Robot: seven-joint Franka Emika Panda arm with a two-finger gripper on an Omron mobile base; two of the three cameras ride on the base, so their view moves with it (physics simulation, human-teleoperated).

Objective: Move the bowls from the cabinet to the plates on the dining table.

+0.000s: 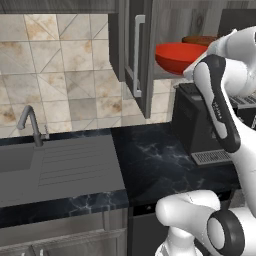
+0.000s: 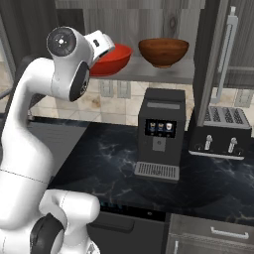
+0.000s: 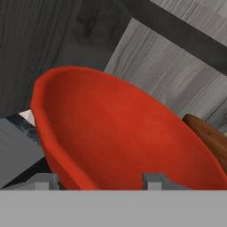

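Note:
The wide red bowl [image 1: 177, 56] [image 2: 113, 62] sits on the open cabinet's shelf [image 2: 149, 74]. The brown wooden bowl [image 2: 163, 51] [image 1: 200, 39] stands beside it. In the hand view the red bowl [image 3: 119, 133] looms very close and the brown bowl [image 3: 208, 137] peeks out behind it. My gripper [image 3: 99, 181] is open at the red bowl's near rim. One fingertip [image 3: 44, 181] is outside the bowl wall and the other [image 3: 155, 181] is over the inside. The white hand [image 2: 101, 43] is level with the shelf. The plates and the dining table are out of view.
An open cabinet door [image 1: 145, 60] with a silver bar handle [image 1: 137, 55] hangs left of the bowls. Under the shelf a black coffee machine [image 2: 159, 134] and a toaster [image 2: 223, 131] stand on the black counter [image 1: 150, 165]. A grey sink [image 1: 20, 160] with faucet [image 1: 30, 122] lies to the left.

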